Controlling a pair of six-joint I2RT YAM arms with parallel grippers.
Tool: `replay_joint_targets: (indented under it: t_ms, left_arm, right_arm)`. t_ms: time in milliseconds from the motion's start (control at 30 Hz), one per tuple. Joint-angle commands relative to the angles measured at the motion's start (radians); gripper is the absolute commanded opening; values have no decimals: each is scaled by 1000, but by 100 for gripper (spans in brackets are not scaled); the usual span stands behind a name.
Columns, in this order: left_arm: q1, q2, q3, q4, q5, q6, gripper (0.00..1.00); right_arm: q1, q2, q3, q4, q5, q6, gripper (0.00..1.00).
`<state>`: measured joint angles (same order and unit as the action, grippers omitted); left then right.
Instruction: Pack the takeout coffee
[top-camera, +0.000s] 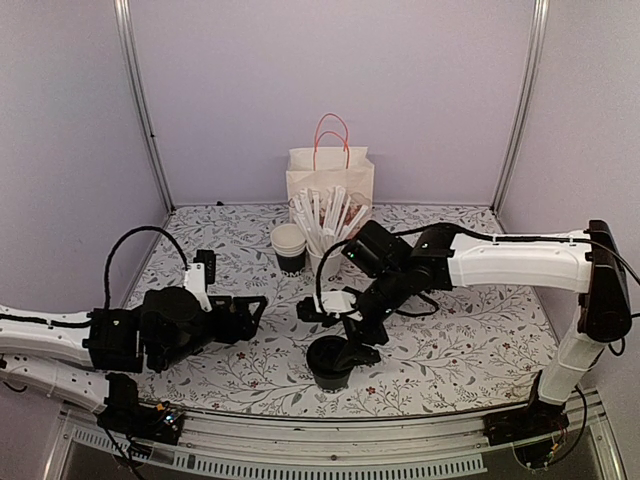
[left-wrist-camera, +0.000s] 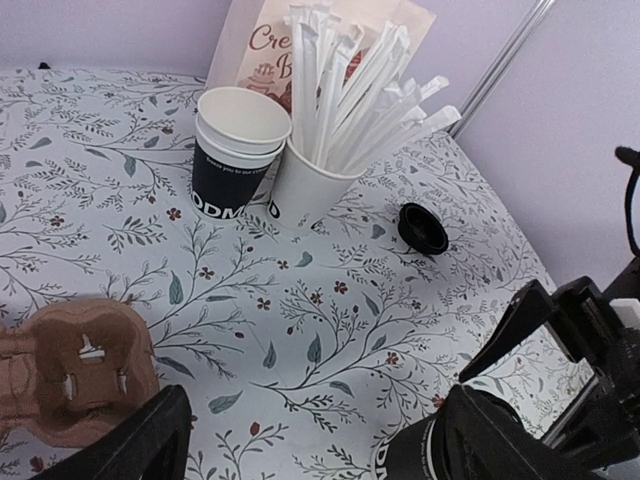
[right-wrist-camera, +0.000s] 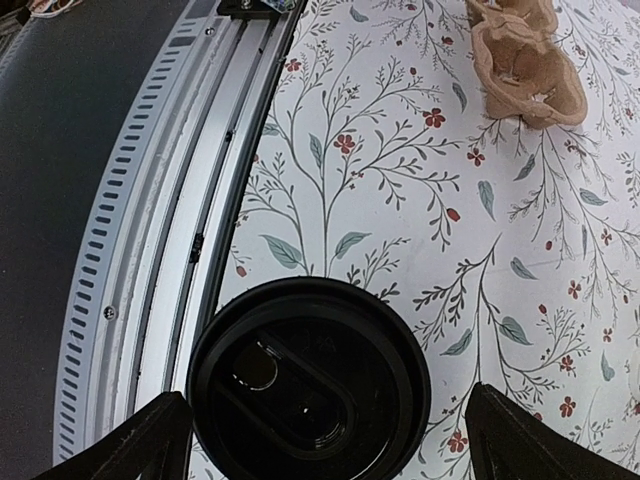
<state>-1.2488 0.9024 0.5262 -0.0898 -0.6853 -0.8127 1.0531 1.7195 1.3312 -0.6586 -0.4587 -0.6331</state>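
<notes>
The takeout coffee (top-camera: 330, 362), a dark paper cup with a round black lid, stands upright near the table's front edge. My right gripper (top-camera: 343, 347) hangs just above it. In the right wrist view the lid (right-wrist-camera: 308, 390) lies between my open fingers (right-wrist-camera: 150, 440), and my right gripper (right-wrist-camera: 328, 400) does not touch it. My left gripper (top-camera: 255, 314) is open and empty, high over the table left of the cup. In the left wrist view my left gripper (left-wrist-camera: 320, 425) faces the cup (left-wrist-camera: 430, 460) at the lower right.
A brown cardboard cup carrier (left-wrist-camera: 80, 385) lies by the left gripper and also shows in the right wrist view (right-wrist-camera: 525, 60). At the back stand a stack of lidless cups (top-camera: 289, 247), a white cup of wrapped sticks (top-camera: 325, 235) and a paper bag (top-camera: 330, 175). A loose black lid (left-wrist-camera: 422, 228) lies on the table. The metal front rail (right-wrist-camera: 150, 250) runs close to the cup.
</notes>
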Motion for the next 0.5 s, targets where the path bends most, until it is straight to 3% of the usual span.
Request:
replay_joint_targets:
  t_ms: [0,267,467]
  left_arm:
    - [12,39,7,27,14,3,90]
    - [12,56,16,25,26,9,89]
    - [12,38,-4,34,23,-4,89]
  right_arm:
    - [10,47,45,-15,-27,-1,99]
    - [16,80,56,-39,-31,-2,93]
    - [16,67,49,-44,-29,4,82]
